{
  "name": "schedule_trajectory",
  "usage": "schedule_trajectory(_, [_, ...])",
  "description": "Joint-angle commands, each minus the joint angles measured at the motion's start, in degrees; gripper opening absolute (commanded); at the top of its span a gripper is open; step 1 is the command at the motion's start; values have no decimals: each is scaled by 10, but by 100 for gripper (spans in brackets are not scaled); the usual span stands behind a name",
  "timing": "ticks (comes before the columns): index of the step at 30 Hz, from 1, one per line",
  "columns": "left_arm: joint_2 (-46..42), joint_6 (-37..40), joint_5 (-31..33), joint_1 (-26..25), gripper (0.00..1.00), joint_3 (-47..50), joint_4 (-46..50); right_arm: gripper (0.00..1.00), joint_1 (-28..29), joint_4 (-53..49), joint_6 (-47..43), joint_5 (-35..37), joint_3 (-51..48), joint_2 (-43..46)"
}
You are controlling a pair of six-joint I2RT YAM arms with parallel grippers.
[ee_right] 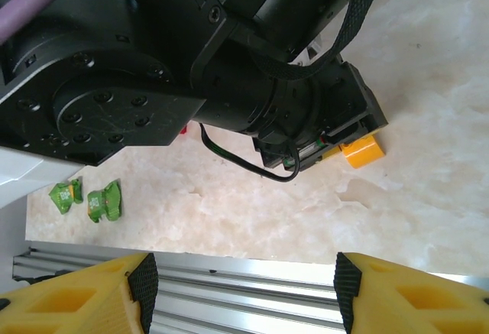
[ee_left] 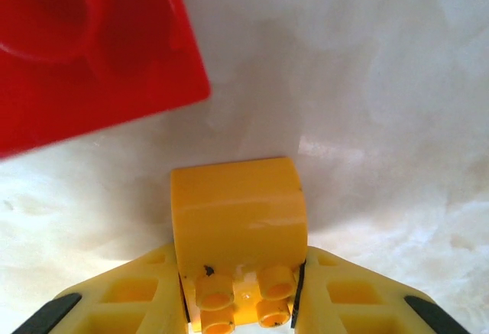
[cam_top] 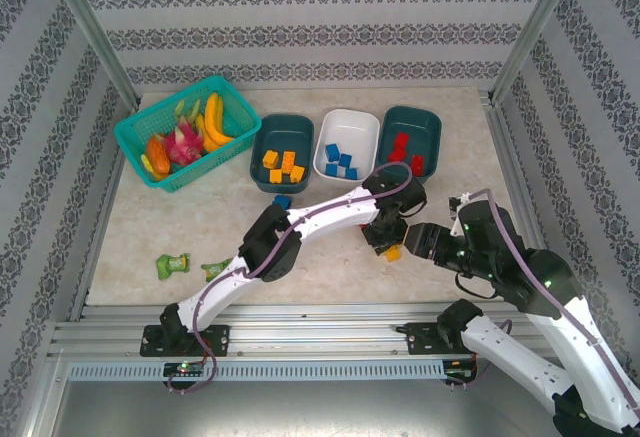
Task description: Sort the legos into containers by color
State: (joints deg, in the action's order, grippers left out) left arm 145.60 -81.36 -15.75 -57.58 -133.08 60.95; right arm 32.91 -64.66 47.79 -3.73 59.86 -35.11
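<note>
- The left tool pinches a yellow brick, one finger pressed against each side.
- The brick lies tipped over on the tabletop, right of the middle, with its studs facing the wrist camera.
- Gripping the two flat sides looks meant to let the brick lift straight up without slipping.
- A red brick lies just beside it, apart from both the yellow brick and the fingers, so the grasp should not disturb it.
- The left arm stretches diagonally from the near left edge to reach this spot.
- The right tool is spread wide with nothing between its fingers. It hangs close to the left wrist on the right side, probably waiting for its own turn.
- Three tubs stand in a row along the far edge, from the middle toward the right.
- The left teal tub holds several yellow-orange bricks; the pinched brick likely belongs here.
- The white tub in the middle holds several blue bricks.
- The right teal tub holds several red bricks.
- A blue brick lies loose on the tabletop just in front of the left teal tub, not yet sorted.
- A mesh basket of toy fruit sits in the far left corner.
- Two green packets lie near the near left edge. Neither belongs to the sorting.
</note>
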Motion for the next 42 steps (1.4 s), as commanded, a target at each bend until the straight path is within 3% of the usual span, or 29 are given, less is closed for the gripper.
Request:
schedule_trajectory(1, [-56, 52, 60, 12, 23, 6, 58, 65, 8, 18, -24, 31, 41, 11])
schedule_trajectory(9, [-181, 108, 103, 72, 23, 54, 63, 65, 8, 8, -58, 81, 117, -28])
schedule_trajectory(14, [-227, 161, 111, 132, 23, 65, 66, 68, 4, 67, -51, 84, 105, -62])
schedule_trajectory(18, [-246, 216, 111, 192, 23, 64, 74, 69, -24, 139, -27, 35, 81, -112])
schedule_trajectory(22, [-252, 276, 100, 256, 23, 63, 66, 69, -96, 255, 41, -90, 37, -166])
schedule_trajectory(25, [-240, 324, 104, 298, 23, 53, 56, 69, -125, 308, 67, -136, 30, -211])
schedule_trajectory(32, [-178, 402, 125, 363, 23, 45, -39, 69, -136, 342, 54, -167, 72, -318])
schedule_trajectory(37, [-98, 419, 91, 384, 25, -12, -113, 69, -140, 368, 63, -175, 85, -365])
schedule_trajectory(42, [-7, 419, 66, 394, 27, -91, -127, 69, -144, 366, 60, -179, 97, -389])
